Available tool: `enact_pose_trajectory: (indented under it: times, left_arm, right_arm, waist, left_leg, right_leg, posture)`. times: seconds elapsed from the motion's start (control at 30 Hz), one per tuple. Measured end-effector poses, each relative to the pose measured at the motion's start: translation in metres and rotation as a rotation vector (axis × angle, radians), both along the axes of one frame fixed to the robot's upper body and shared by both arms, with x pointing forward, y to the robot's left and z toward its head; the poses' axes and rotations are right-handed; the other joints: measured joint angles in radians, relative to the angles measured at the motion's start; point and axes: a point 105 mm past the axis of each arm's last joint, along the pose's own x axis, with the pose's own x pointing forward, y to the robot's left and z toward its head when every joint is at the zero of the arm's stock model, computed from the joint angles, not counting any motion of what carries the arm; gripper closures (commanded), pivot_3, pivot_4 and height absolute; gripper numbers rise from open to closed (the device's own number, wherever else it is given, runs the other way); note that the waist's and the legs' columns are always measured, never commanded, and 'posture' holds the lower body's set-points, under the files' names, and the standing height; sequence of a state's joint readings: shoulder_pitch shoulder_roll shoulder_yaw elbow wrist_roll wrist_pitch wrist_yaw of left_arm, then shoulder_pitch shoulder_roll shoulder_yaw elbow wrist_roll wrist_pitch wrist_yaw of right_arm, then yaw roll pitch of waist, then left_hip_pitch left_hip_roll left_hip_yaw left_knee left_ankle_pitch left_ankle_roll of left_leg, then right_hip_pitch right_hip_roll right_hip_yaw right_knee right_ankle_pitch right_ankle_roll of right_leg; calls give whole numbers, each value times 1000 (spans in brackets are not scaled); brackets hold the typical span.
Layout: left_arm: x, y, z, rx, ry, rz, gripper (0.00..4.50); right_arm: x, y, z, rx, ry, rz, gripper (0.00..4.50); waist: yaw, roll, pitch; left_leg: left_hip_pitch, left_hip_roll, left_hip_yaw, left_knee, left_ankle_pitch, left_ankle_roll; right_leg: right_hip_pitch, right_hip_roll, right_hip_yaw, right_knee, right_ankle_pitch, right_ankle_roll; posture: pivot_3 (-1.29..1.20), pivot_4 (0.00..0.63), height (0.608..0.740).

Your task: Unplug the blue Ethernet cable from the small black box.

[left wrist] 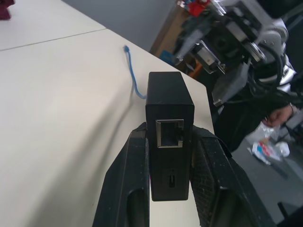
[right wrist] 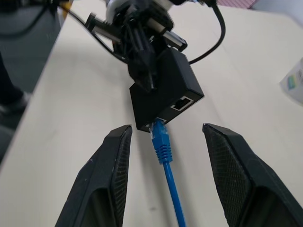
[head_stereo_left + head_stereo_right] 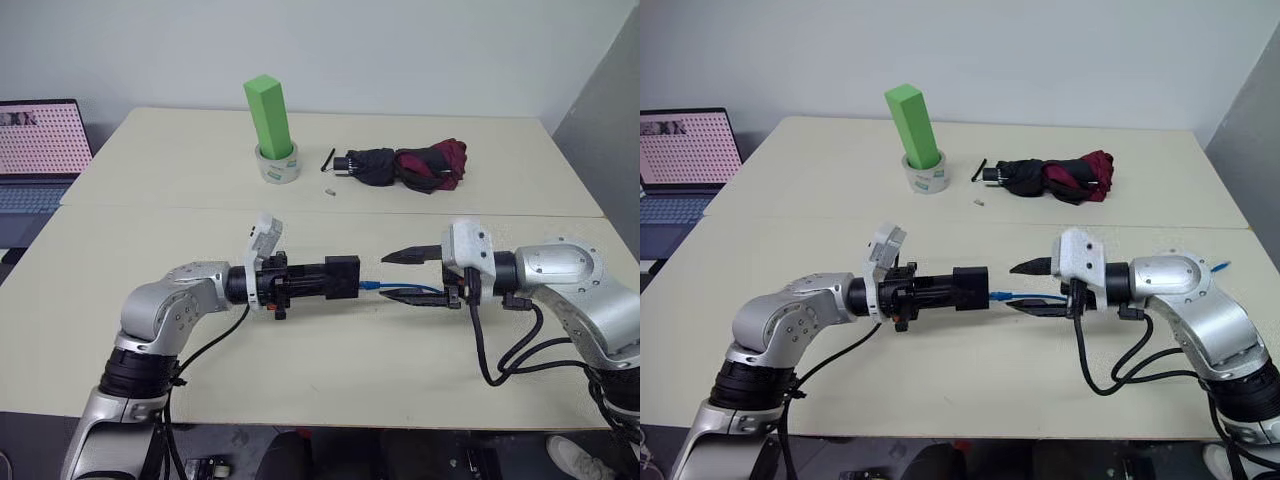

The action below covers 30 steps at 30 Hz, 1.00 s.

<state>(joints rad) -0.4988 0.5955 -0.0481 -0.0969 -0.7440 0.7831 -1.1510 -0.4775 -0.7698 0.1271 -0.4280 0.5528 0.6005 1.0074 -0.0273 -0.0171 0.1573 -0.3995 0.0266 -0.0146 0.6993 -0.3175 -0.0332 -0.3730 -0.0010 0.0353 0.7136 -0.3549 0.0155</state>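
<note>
Two grippers: your left gripper (image 3: 335, 279) clamps the box (image 3: 342, 277); your right gripper (image 3: 402, 275) is spread apart.
Cable (image 2: 166, 163): plug end at the box's edge; you can't tell if seated.

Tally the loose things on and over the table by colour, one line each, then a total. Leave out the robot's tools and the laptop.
Blue: 1, the blue Ethernet cable
Black: 2, the small black box and the thin stick by the umbrella
Green: 1, the upright block
White: 2, the tape roll around the block's base and the small pale bit near the umbrella
Black and maroon: 1, the folded umbrella
Total: 7
</note>
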Motion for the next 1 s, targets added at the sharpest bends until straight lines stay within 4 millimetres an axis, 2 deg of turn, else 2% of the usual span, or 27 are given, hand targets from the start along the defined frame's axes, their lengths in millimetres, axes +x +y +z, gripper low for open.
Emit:
enact_pose_trajectory:
  times: [0.13, 0.3, 0.73, 0.83, 1.0]
  left_arm:
    - [-2, -1, 11, -14, -41, -42, 3706]
    - [-7, -2, 15, -34, -47, -77, 3706]
    - [-8, 0, 13, -35, -39, -71, 3706]
    - [-8, 0, 12, -35, -37, -69, 3706]
    - [-8, 0, 11, -35, -34, -67, 3706]
  right_arm:
    - [-2, 4, -11, 97, 204, -27, 1978]
    - [-2, 12, -15, 176, 319, -22, 1978]
    - [0, 15, -12, 194, 367, -8, 1978]
    - [1, 15, -12, 196, 373, -10, 2422]
    - [1, 15, -12, 196, 373, -6, 3687]
  waist:
    - [-1, 0, 0]
    - [-2, 0, 0]
    - [-2, 0, 0]
    - [-2, 0, 0]
    - [-2, 0, 0]
  left_leg:
    - [0, 0, 0, 0, 0, 0]
    - [0, 0, 0, 0, 0, 0]
    - [0, 0, 0, -1, 0, 0]
    - [0, 0, 0, 0, 0, 0]
    - [0, 0, 0, -1, 0, 0]
  right_leg:
    - [0, 0, 1, 0, 0, 0]
    - [0, 0, 0, 0, 0, 0]
    - [0, 0, 0, 0, 0, 0]
    - [0, 0, 0, 0, 0, 0]
    - [0, 0, 0, 0, 0, 0]
  posture:
    - [0, 150, 740]
    - [0, 150, 740]
    - [0, 150, 740]
    - [0, 150, 740]
    - [0, 150, 740]
